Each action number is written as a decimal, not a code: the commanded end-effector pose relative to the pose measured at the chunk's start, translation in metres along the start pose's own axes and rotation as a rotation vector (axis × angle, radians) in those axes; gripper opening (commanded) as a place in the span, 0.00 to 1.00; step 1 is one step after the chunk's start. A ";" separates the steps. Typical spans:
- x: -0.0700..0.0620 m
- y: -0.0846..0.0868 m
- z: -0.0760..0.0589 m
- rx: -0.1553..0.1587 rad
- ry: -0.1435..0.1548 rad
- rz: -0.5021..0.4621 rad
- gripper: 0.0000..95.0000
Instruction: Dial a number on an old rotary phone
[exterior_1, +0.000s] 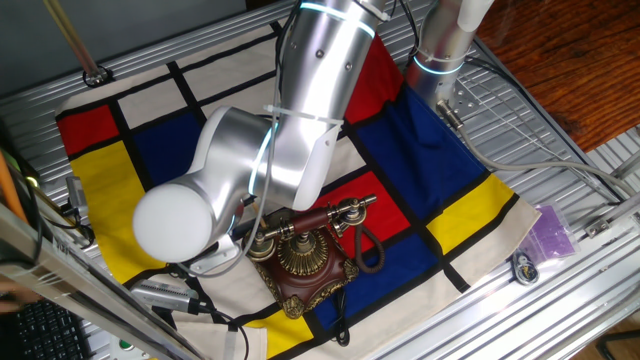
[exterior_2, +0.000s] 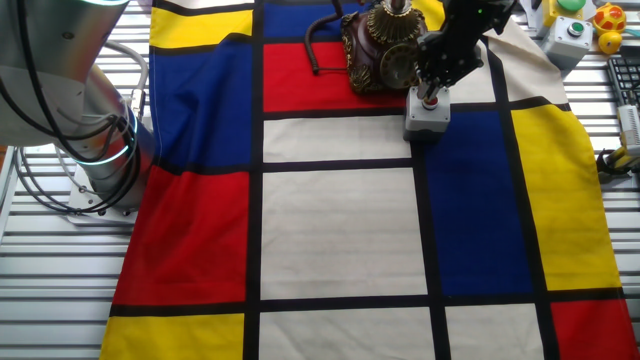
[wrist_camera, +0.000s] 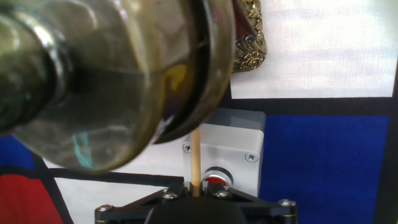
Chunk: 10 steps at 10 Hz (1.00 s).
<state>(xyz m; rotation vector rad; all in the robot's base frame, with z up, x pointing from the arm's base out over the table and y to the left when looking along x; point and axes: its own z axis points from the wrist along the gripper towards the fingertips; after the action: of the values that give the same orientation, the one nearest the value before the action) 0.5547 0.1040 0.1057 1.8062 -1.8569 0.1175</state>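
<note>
Beside phone (exterior_2: 385, 45): grey button box (exterior_2: 425, 115); brass handset end (wrist_camera: 106, 81) blocks hand view; tool (exterior_2: 432, 88) grips thin stick (wrist_camera: 195, 155).

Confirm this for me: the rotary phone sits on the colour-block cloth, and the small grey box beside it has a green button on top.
Not quite. The button on the small grey box is red, not green; the hand view shows it best, just beyond the thin wooden stick. The rest holds: the rotary phone sits on the colour-block cloth, and the box stands beside it.
</note>
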 end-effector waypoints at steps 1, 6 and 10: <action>0.001 0.001 -0.001 0.000 -0.004 0.009 0.00; -0.001 0.001 -0.001 0.000 -0.008 0.010 0.00; -0.001 0.001 -0.002 0.005 -0.007 0.022 0.00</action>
<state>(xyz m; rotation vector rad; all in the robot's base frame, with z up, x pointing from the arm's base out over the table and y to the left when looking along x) 0.5543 0.1066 0.1070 1.7897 -1.8860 0.1232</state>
